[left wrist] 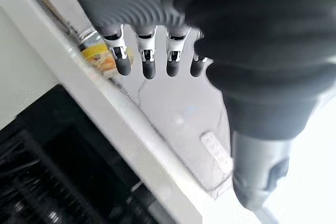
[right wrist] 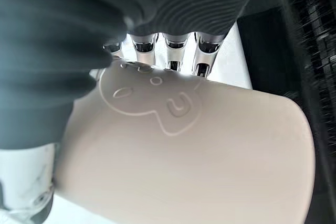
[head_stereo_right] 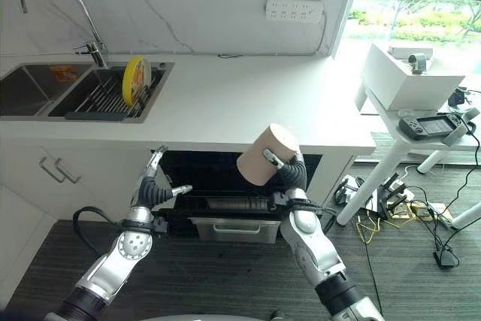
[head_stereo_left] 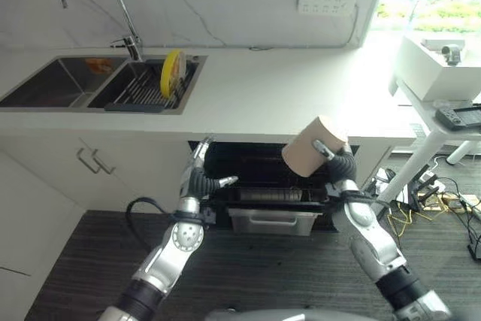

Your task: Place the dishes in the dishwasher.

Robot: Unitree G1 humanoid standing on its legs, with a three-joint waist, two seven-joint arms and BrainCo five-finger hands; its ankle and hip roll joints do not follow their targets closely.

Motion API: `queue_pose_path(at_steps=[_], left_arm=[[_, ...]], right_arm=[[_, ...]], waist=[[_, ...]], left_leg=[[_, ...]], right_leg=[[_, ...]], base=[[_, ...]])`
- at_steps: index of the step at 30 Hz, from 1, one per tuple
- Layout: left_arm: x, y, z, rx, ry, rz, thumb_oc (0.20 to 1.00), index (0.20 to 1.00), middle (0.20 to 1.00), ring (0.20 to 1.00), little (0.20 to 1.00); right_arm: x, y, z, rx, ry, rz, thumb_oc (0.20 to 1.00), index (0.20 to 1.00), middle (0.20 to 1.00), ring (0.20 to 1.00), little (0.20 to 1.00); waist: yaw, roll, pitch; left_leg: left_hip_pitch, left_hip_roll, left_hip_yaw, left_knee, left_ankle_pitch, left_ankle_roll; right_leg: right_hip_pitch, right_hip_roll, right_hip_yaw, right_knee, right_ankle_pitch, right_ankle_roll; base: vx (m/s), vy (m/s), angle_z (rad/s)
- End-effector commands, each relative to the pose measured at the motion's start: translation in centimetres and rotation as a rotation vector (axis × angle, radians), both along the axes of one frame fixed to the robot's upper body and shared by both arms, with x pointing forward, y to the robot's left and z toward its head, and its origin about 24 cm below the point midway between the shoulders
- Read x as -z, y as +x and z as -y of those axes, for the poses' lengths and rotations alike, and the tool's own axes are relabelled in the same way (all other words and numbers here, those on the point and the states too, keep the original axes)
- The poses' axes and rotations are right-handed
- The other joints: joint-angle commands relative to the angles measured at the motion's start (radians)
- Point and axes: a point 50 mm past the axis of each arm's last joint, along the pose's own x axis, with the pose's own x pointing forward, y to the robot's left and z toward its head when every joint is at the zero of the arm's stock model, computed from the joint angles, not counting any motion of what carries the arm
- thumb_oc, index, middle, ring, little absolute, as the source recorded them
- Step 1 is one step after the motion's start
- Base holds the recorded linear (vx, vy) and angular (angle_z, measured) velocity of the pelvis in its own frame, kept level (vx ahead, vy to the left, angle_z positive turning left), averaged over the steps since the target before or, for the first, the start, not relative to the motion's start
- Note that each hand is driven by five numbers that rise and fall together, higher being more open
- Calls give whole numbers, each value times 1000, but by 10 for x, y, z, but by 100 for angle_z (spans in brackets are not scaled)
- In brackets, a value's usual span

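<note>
Gripping a beige cup (head_stereo_left: 314, 155) with curled fingers, the right hand (head_stereo_left: 337, 163) is hovering above the open dishwasher (head_stereo_left: 263, 193); the left hand (head_stereo_left: 201, 178) is spreading relaxed fingers beside its edge.

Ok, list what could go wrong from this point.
The right hand holds the beige cup tilted above the open dishwasher; if the grip slips it may drop onto the rack. Lowering it, the cup could knock the counter edge. The open left hand hangs near the opening and may crowd the path.
</note>
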Motion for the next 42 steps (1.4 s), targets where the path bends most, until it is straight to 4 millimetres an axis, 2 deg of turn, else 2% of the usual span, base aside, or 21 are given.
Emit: queue_pose_path(at_steps=[1,4,6,7,9,11,12,14,15,20,22,23,25,26,27,28,32,35,39,42], left_arm=[[-18,9,5,162,38,46,1000,1000,1000,1000,1000],[-10,10,-5,180,85,-10,1000,1000,1000,1000,1000],[-4,12,-7,203,130,-55,1000,1000,1000,1000,1000],[-1,13,-8,255,193,-99,1000,1000,1000,1000,1000],[0,12,-4,349,285,-140,1000,1000,1000,1000,1000],[-1,12,-3,375,320,-162,1000,1000,1000,1000,1000],[-5,15,-4,368,324,-158,1000,1000,1000,1000,1000],[-10,19,-7,359,340,-154,1000,1000,1000,1000,1000],[-11,20,-10,356,347,-162,1000,1000,1000,1000,1000],[-6,16,-7,403,439,-203,1000,1000,1000,1000,1000],[-9,18,-4,406,429,-183,1000,1000,1000,1000,1000],[-11,17,-1,422,424,-177,1000,1000,1000,1000,1000],[-14,19,1,440,428,-186,1000,1000,1000,1000,1000],[-14,20,3,454,436,-193,1000,1000,1000,1000,1000],[-14,20,3,456,437,-192,1000,1000,1000,1000,1000],[-14,20,2,453,458,-191,1000,1000,1000,1000,1000],[-17,22,0,446,484,-182,1000,1000,1000,1000,1000],[-21,26,5,469,521,-166,1000,1000,1000,1000,1000],[-21,29,6,476,588,-198,1000,1000,1000,1000,1000],[-16,34,1,405,608,-228,1000,1000,1000,1000,1000]], right_arm=[[-60,6,4,-61,107,308,200,200,200,200,200],[-59,4,20,-50,141,324,200,200,200,200,200],[-57,4,25,-37,155,330,200,200,200,200,200],[-55,1,27,-25,172,327,200,200,200,200,200],[-51,-4,29,-22,181,323,200,200,200,200,200],[-49,-4,27,-41,176,314,200,200,200,200,200],[-49,-3,26,-67,165,320,200,200,200,200,200],[-51,-2,26,-96,160,332,200,200,200,200,200],[-52,-2,30,-92,167,331,200,200,200,200,200],[-53,1,34,-86,193,322,200,200,200,200,200],[-56,0,38,-74,155,327,200,200,200,200,200],[-61,1,39,-53,145,341,200,200,200,200,200],[-66,4,40,-24,128,365,200,200,200,200,200],[-64,4,40,-26,161,347,200,200,200,200,200],[-63,4,40,-31,166,343,200,200,200,200,200],[-63,3,37,-55,155,353,200,200,200,200,200],[-75,1,32,-69,157,399,200,200,200,200,200],[-84,3,30,-103,123,419,200,200,200,200,200],[-84,5,29,-124,109,390,200,200,200,200,200],[-83,7,28,-135,90,380,200,200,200,200,200]], waist=[[-9,-1,23],[-37,0,58],[-48,5,63],[-59,9,63],[-73,12,69],[-80,8,70],[-94,3,71],[-109,4,71],[-117,7,66],[-121,19,50],[-128,17,57],[-111,29,71],[-115,46,81],[-126,54,80],[-127,56,80],[-130,58,79],[-135,55,85],[-143,60,87],[-149,65,100],[-155,75,128]], left_leg=[[-1,45,-12,43,-2,-15],[-79,36,-4,178,-40,-7],[-82,17,-4,176,-53,18],[-70,-6,-4,158,-59,47],[-48,-43,-12,134,-69,86],[-36,-69,-21,115,-74,94],[-23,-79,-27,106,-84,89],[-10,-77,-13,98,-92,81],[-15,-69,-8,100,-89,76],[-19,-22,6,96,-65,45],[-55,-39,-36,195,-102,40],[-95,-14,-105,196,-66,11],[-92,20,-104,120,-13,0],[-82,39,-76,77,11,-9],[-76,43,-67,62,19,-13],[-66,43,-54,23,28,-12],[-107,38,-46,6,24,-18],[-134,37,-32,6,14,-26],[-145,47,-7,6,24,-29],[-154,47,9,6,39,-30]], right_leg=[[12,-108,-17,116,-74,76],[-40,-126,8,189,-86,67],[-59,-140,23,231,-99,81],[-83,-147,34,300,-88,96],[-158,-156,60,449,-26,106],[-180,-141,68,409,-15,104],[-197,-130,79,320,-4,107],[-208,-133,91,252,12,115],[-198,-118,110,227,-3,116],[-137,-68,101,199,-64,85],[-127,-51,134,201,-73,60],[-119,-36,157,198,-77,54],[-128,-45,156,189,-69,58],[-128,-66,141,167,-56,72],[-126,-72,136,157,-49,75],[-127,-89,135,122,-24,93],[-164,-127,124,72,25,122],[-181,-140,124,47,29,127],[-198,-148,121,58,26,128],[-223,-154,121,92,12,127]], base=[[-29,232,-2],[-165,371,7],[-55,381,19],[17,306,13],[43,247,16],[65,26,11],[71,-103,-19],[66,-170,-10],[78,-249,17],[133,-233,22],[202,-1,21],[214,224,30],[135,290,9],[61,195,-31],[84,147,-54],[51,48,-36],[-23,29,-40],[-34,110,18],[-6,25,2],[-39,85,-3]])
